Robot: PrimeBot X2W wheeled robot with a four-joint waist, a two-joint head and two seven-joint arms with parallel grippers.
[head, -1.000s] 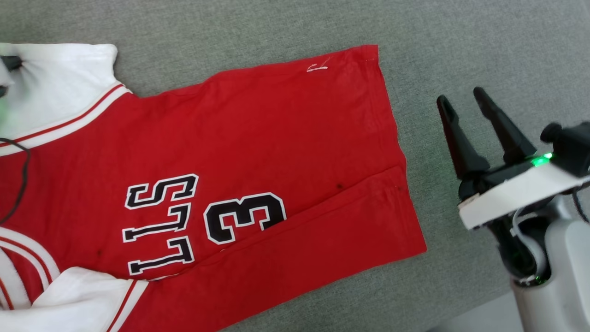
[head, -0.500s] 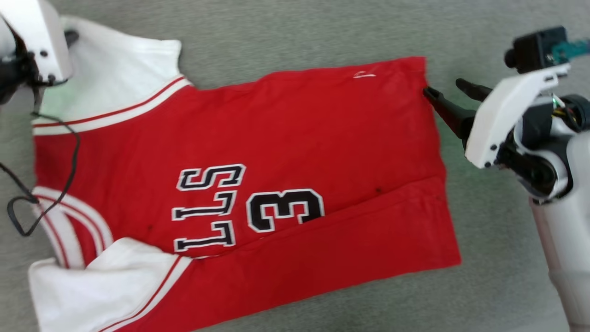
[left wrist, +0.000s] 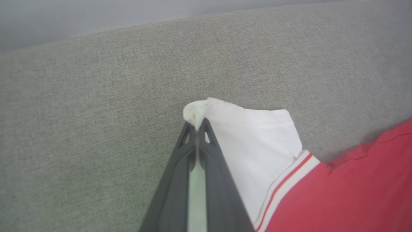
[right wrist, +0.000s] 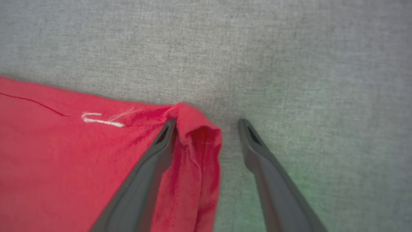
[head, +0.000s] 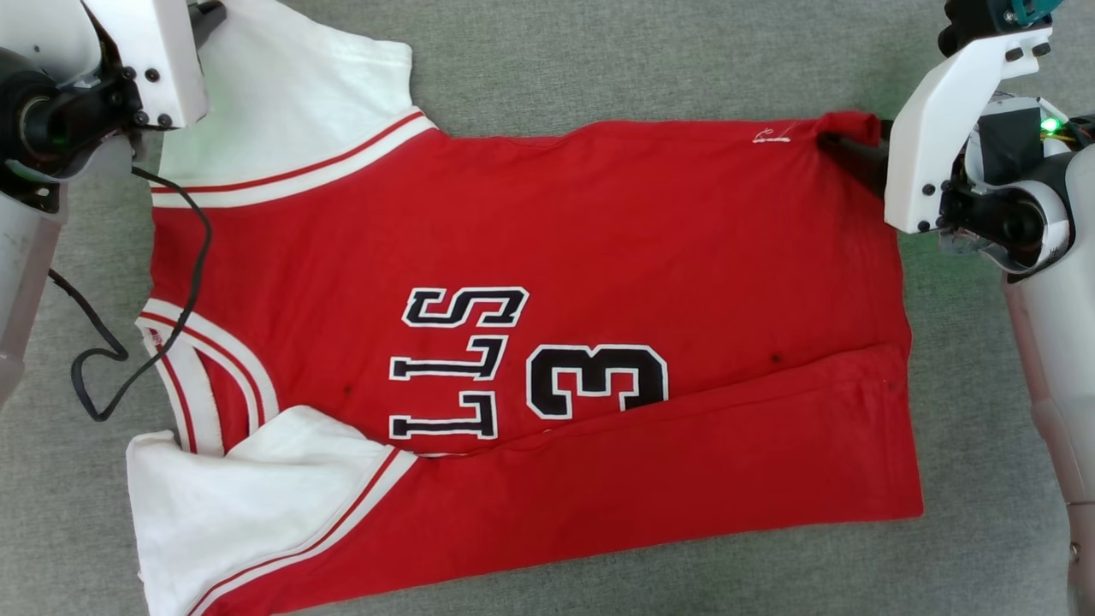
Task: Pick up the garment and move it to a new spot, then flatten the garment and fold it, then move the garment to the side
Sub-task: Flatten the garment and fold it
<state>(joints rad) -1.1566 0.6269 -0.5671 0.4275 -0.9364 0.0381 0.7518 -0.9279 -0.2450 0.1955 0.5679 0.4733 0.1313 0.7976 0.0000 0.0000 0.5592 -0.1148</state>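
Shirt point(head: 547, 231), 1, spread on grey pad point(head: 599, 68), near edge folded over; left gripper point(left wrist: 196, 126) pinching white sleeve tip point(left wrist: 197, 110), right gripper point(right wrist: 207, 123) spread astride red hem corner point(right wrist: 199, 130): I'd close right deep on that bunch, then lift both level.

Garment point(head: 530, 239) on upholstery point(head: 599, 68), left claw point(left wrist: 195, 124) at sleeve point(left wrist: 251, 138), right claw point(right wrist: 207, 124) at hem point(head: 896, 282)

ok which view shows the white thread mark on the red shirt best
Right wrist view: the white thread mark is large and close, beside the garment's bunched corner. Head view shows it tiny; left wrist view faces the sleeve end.
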